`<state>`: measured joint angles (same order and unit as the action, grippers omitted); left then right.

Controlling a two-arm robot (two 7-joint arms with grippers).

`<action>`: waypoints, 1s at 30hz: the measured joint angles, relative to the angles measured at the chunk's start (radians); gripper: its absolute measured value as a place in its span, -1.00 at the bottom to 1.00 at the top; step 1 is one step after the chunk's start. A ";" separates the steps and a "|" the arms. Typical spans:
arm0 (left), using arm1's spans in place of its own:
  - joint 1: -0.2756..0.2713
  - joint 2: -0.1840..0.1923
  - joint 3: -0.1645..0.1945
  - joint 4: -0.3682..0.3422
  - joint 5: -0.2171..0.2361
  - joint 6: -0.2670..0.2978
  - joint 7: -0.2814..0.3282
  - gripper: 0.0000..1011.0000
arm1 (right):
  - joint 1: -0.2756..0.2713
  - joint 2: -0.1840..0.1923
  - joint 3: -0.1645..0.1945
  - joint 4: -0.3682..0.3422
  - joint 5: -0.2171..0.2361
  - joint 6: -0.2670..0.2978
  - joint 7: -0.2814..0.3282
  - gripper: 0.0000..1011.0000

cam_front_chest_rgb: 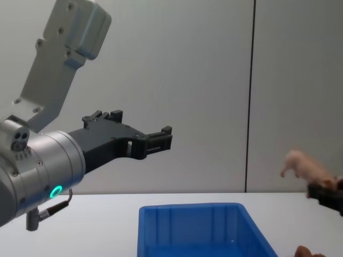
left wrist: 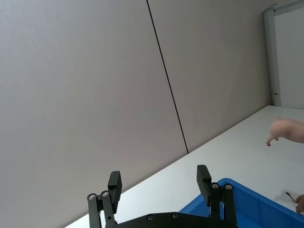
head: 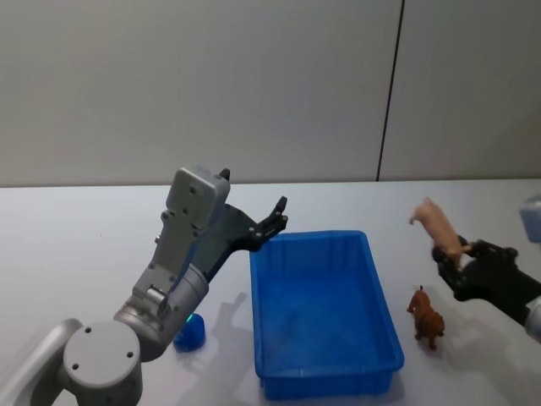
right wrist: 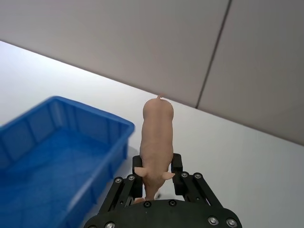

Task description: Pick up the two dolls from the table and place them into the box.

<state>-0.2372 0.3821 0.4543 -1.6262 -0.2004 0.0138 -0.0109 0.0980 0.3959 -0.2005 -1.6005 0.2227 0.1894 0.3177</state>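
The pale pink doll hangs in the air right of the box, with my right gripper shut on its lower end. The right wrist view has this doll upright between the fingers, the gripper short of the box. On the table, between the box and the right gripper, stands the brown doll. My left gripper hovers open and empty above the box's far left corner; its fingers stand wide apart.
A small blue object lies on the table under my left arm, left of the box. A grey wall runs behind the table. Free tabletop lies to the far left and behind the box.
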 joint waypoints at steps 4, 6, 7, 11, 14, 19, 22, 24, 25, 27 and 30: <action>0.000 0.000 0.000 0.000 0.000 0.000 0.000 0.98 | 0.016 -0.007 -0.007 -0.005 -0.005 0.000 0.045 -0.33; 0.000 0.000 0.000 0.000 0.000 0.000 0.000 0.98 | 0.026 -0.012 -0.012 -0.006 -0.008 0.003 0.069 -0.33; 0.000 0.000 0.000 0.000 0.000 0.000 0.000 0.98 | 0.033 -0.016 -0.017 -0.006 -0.012 0.005 0.087 -0.33; 0.000 0.000 0.000 0.000 0.000 0.000 0.000 0.98 | 0.053 -0.031 -0.032 0.001 -0.024 0.015 0.135 -0.33; 0.000 0.000 0.000 0.000 0.000 0.000 0.000 0.98 | 0.066 -0.041 -0.043 0.010 -0.033 0.023 0.161 -0.33; 0.000 0.000 0.000 0.000 0.000 0.000 0.000 0.98 | 0.094 -0.068 -0.071 0.042 -0.064 0.047 0.213 -0.32; 0.000 0.000 0.000 0.000 0.000 0.000 0.000 0.98 | 0.108 -0.083 -0.085 0.063 -0.079 0.058 0.233 -0.19; 0.000 0.000 0.000 0.000 0.000 0.000 0.000 0.98 | 0.118 -0.093 -0.095 0.077 -0.089 0.066 0.246 -0.11; 0.000 0.000 0.000 0.000 0.000 0.000 0.000 0.98 | 0.119 -0.095 -0.097 0.081 -0.092 0.068 0.248 -0.02; 0.000 0.000 0.000 0.000 0.000 0.000 0.000 0.98 | 0.127 -0.103 -0.106 0.093 -0.100 0.074 0.257 0.03; 0.000 0.000 0.000 0.000 0.000 0.000 0.000 0.98 | 0.132 -0.109 -0.112 0.103 -0.105 0.077 0.261 0.25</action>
<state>-0.2372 0.3821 0.4542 -1.6262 -0.2004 0.0138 -0.0109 0.2304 0.2868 -0.3120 -1.4979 0.1180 0.2665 0.5785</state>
